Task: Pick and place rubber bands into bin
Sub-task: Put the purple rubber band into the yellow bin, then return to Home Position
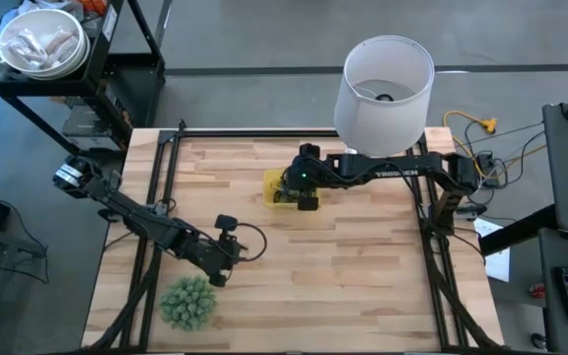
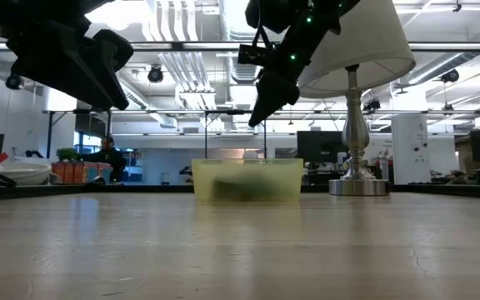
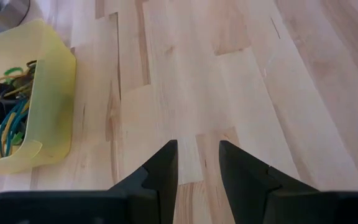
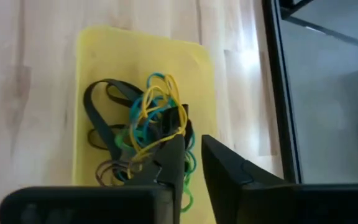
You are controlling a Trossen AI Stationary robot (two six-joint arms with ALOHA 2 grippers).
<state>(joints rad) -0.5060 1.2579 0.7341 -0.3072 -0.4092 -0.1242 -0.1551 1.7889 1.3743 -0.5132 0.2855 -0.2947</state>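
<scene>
The yellow bin [image 1: 270,187] [image 2: 244,179] stands flat on the table behind its middle. A tangle of yellow, green, brown and black rubber bands [image 4: 138,121] [image 3: 5,112] lies inside it. My right gripper [image 4: 193,155] [image 2: 255,117] hangs above the bin's right part, pointing down. Its fingers are a narrow gap apart with nothing between them. My left gripper [image 3: 197,158] [image 1: 220,276] is open and empty over bare wood near the front left, away from the bin [image 3: 48,93].
A white lampshade [image 1: 385,84] on a metal base [image 2: 357,183] stands at the far edge, right of the bin. A spiky green ball [image 1: 187,301] lies at the near left beside my left gripper. Black frame rails [image 1: 427,227] run along the table's sides.
</scene>
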